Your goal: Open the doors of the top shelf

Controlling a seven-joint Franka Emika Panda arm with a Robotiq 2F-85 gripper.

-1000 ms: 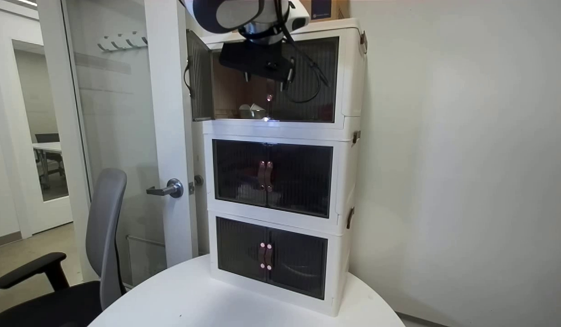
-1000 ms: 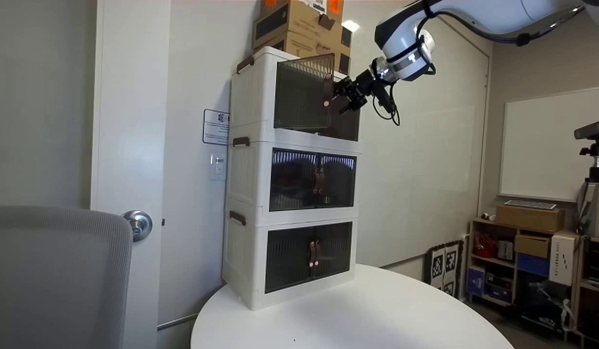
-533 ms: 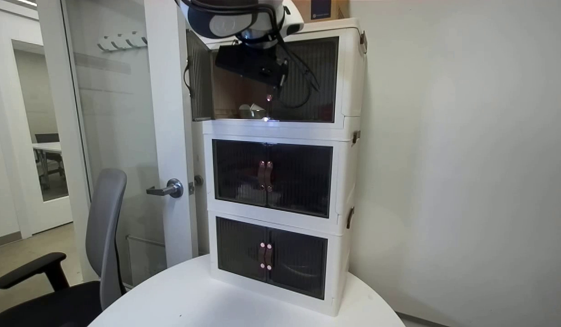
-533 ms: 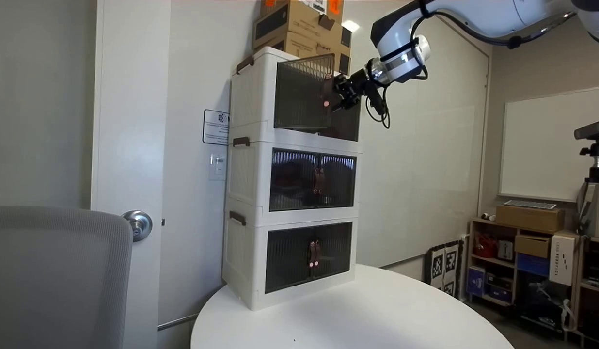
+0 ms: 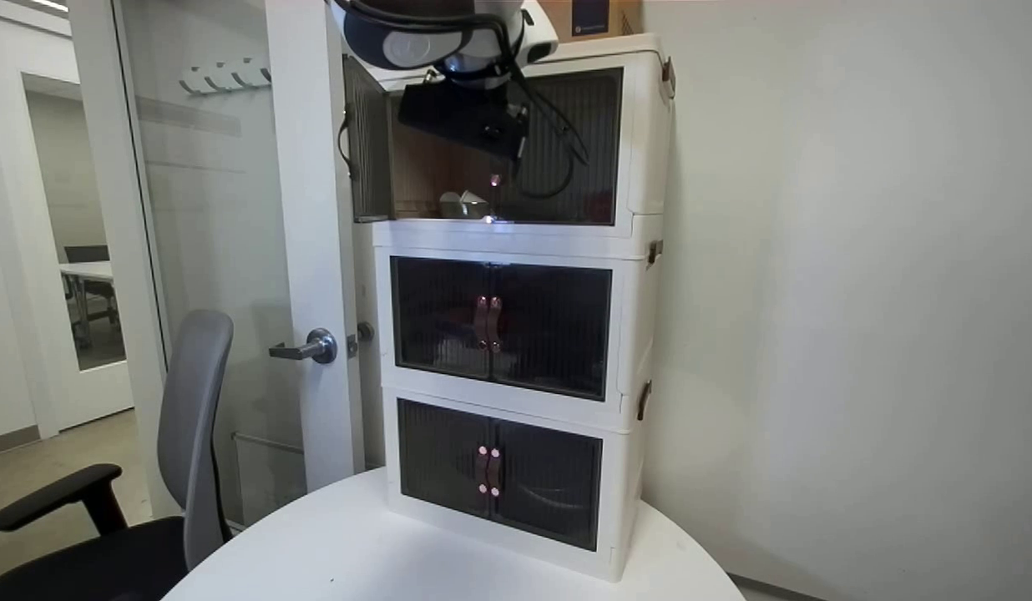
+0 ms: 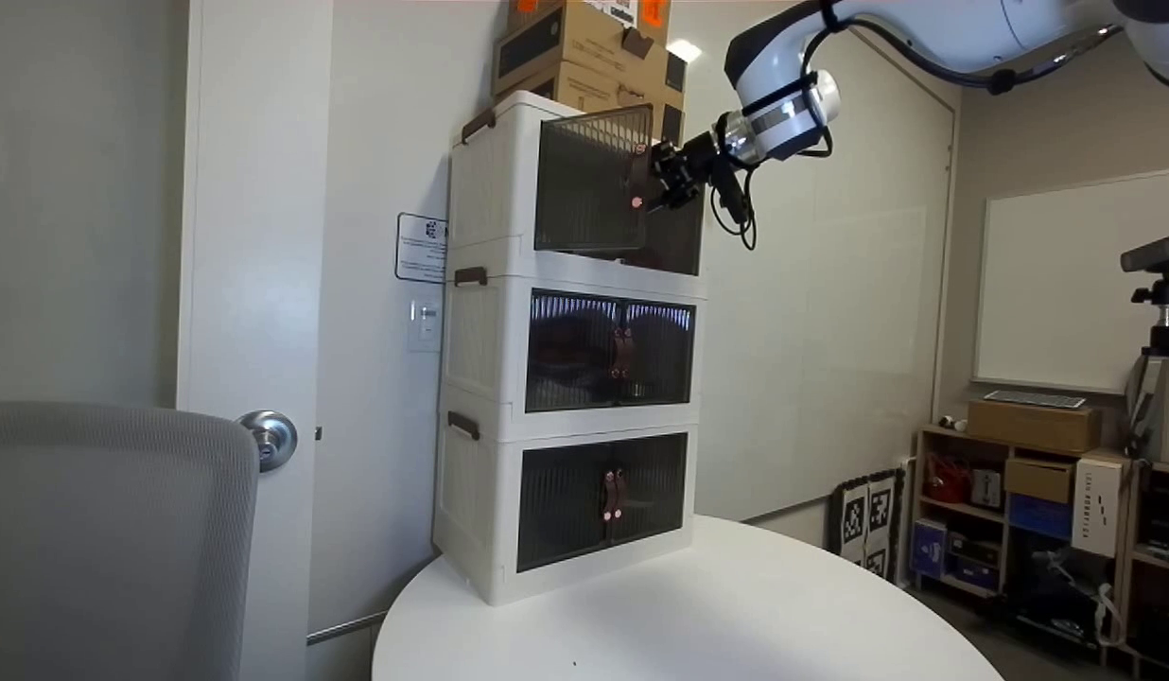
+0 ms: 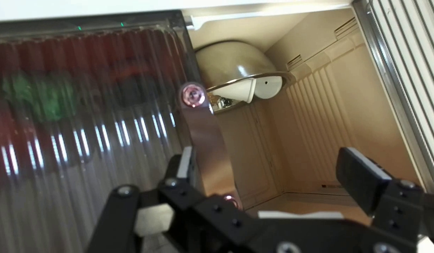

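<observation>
The top shelf (image 5: 647, 142) is the topmost white-framed tier. One of its doors (image 5: 370, 150) stands swung open; this open door also shows in an exterior view (image 6: 584, 180) and at the right of the wrist view (image 7: 410, 70). The other dark door (image 5: 595, 108) is closed and fills the left of the wrist view (image 7: 80, 105). Its reddish-brown handle (image 7: 210, 137) lies between my open fingers, close beside the left finger; whether they touch I cannot tell. My gripper (image 7: 271, 172) is open at the shelf front; it also shows in an exterior view (image 6: 670, 180), partly behind the open door.
A metal bowl (image 7: 234, 63) with white items sits inside the top shelf. Two lower tiers with closed doors (image 5: 499, 325) stand below, on a white round table (image 5: 449, 559). Cardboard boxes (image 6: 594, 57) are stacked on top. A grey chair (image 5: 194, 417) is beside the table.
My gripper has moved in toward the cabinet and the closed door's handle, mostly in the earlier half second, then nearly stopped. The doors have not visibly moved.
</observation>
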